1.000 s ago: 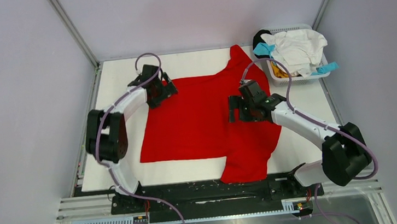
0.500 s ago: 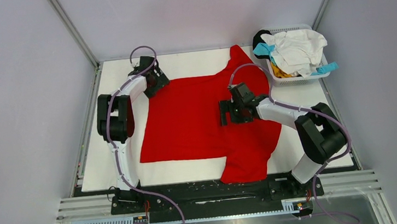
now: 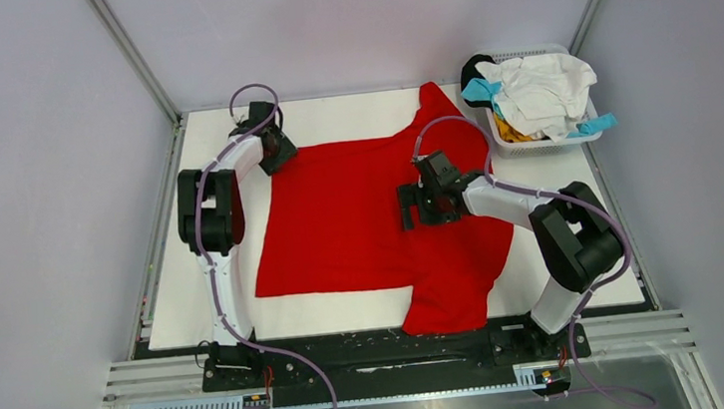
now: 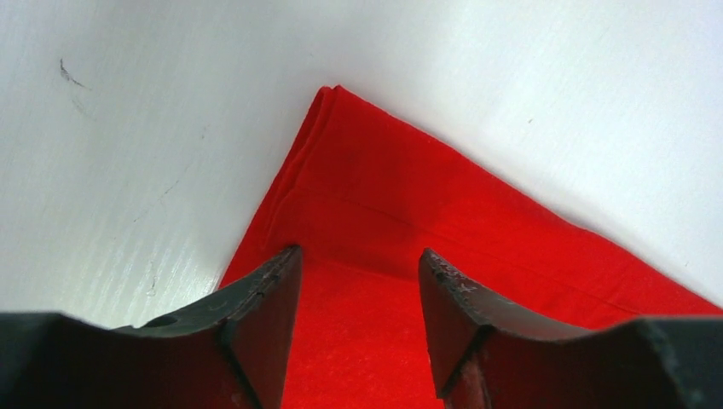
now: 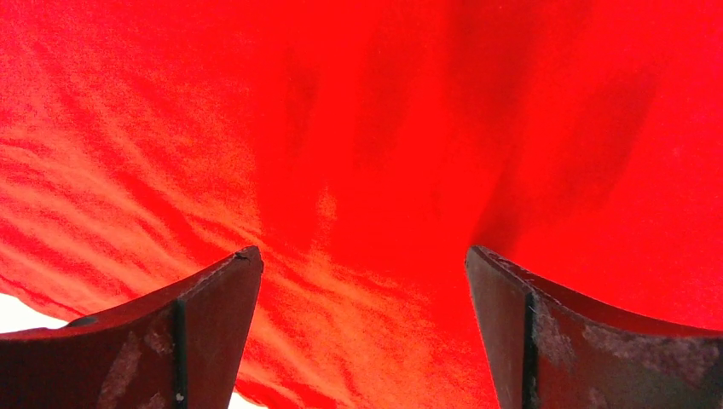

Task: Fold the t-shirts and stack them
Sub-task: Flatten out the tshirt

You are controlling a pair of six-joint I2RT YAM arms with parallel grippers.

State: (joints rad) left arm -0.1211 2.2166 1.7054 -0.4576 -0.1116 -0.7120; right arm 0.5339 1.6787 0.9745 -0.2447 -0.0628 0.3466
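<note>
Likely lab — grey-walled enclosure (image 3: 47,195)

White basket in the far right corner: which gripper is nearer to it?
Right. The right gripper hovers over the middle of the red shirt, left of the basket; the left gripper is at that shirt's far-left corner, farther away.

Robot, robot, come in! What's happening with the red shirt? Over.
Left tool open over far-left corner of red t-shirt. Right tool open over its middle. Shirt spread on table, right side rumpled. Basket clear of both arms.

White table (image 3: 555,171) carries red t-shirt (image 3: 350,221) and basket (image 3: 533,144)
</note>
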